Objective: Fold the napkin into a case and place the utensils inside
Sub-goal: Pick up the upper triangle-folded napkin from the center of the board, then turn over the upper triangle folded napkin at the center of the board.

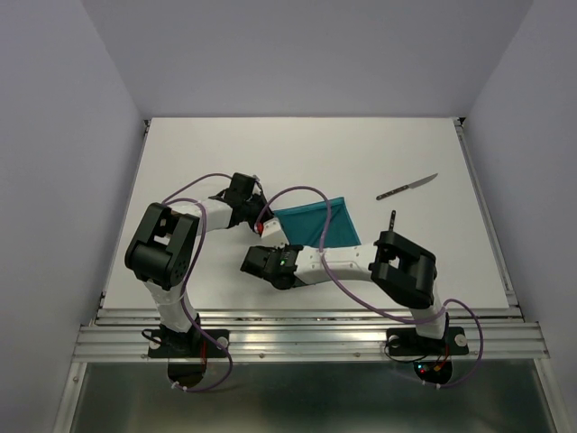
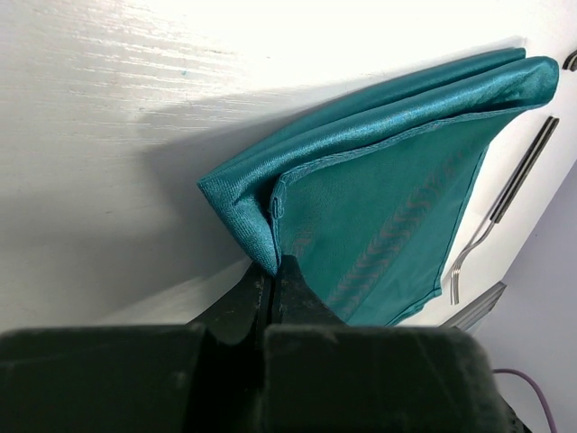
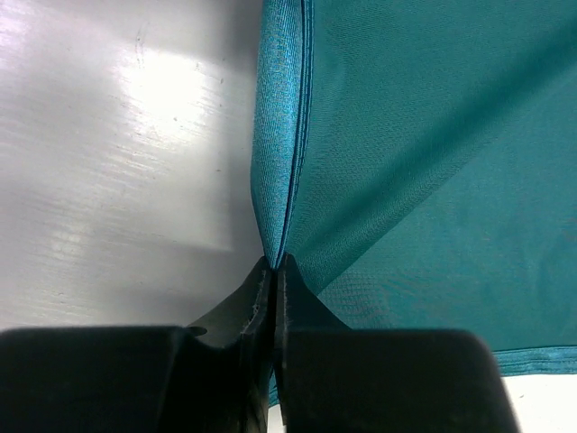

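Note:
The teal napkin [image 1: 317,222] lies folded on the white table [image 1: 297,149], its left edge lifted. My left gripper [image 1: 267,216] is shut on the far-left corner of the napkin [image 2: 379,180]; in its wrist view the left gripper [image 2: 275,267] pinches the doubled corner. My right gripper [image 1: 276,247] is shut on the near-left corner, and the right wrist view shows the right gripper [image 3: 276,262] holding the layered edge of the napkin [image 3: 433,180]. The knife [image 1: 407,187] lies to the right of the cloth. The fork [image 1: 392,220] is partly hidden by my right arm; the fork [image 2: 491,225] shows beside the napkin.
The right arm's elbow [image 1: 404,266] stands over the table's near right, its forearm reaching left across the front of the napkin. Purple cables [image 1: 306,194] loop above the cloth. Grey walls close in the table on three sides.

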Action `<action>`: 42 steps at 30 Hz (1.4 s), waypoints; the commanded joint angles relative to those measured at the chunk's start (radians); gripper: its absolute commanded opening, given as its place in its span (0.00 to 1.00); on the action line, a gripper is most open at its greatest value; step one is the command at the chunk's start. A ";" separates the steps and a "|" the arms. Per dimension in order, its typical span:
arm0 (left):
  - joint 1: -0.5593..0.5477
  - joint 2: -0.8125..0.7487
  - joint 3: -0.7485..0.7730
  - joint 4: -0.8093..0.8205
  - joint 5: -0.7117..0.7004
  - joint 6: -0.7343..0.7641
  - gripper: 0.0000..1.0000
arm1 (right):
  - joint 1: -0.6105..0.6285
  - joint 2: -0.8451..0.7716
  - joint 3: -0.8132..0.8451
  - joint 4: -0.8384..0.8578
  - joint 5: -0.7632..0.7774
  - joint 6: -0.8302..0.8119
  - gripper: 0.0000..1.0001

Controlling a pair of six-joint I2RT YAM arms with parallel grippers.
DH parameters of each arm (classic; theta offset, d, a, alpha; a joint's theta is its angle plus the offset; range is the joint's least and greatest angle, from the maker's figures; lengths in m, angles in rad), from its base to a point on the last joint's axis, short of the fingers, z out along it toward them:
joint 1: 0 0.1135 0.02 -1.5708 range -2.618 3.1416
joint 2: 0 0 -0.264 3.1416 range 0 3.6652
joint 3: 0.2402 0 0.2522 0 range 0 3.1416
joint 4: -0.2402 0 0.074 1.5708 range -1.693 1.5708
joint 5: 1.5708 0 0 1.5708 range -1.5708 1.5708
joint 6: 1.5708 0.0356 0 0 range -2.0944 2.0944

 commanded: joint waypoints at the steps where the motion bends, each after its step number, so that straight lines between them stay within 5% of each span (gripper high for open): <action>1: -0.005 -0.065 0.018 -0.026 -0.012 0.011 0.00 | 0.015 -0.035 0.029 0.036 0.001 -0.019 0.01; 23: 0.294 -0.384 0.175 -0.423 -0.176 0.238 0.00 | 0.024 -0.026 0.305 0.276 -0.399 -0.177 0.01; 28: 0.441 -0.478 0.230 -0.544 -0.248 0.280 0.00 | 0.061 0.037 0.440 0.273 -0.469 -0.194 0.01; 37: 0.596 -0.630 0.432 -0.740 -0.507 0.337 0.00 | 0.150 0.180 0.728 0.280 -0.666 -0.212 0.01; 42: 0.598 -0.645 0.537 -0.788 -0.679 0.347 0.00 | 0.150 0.160 0.663 0.404 -0.761 -0.169 0.01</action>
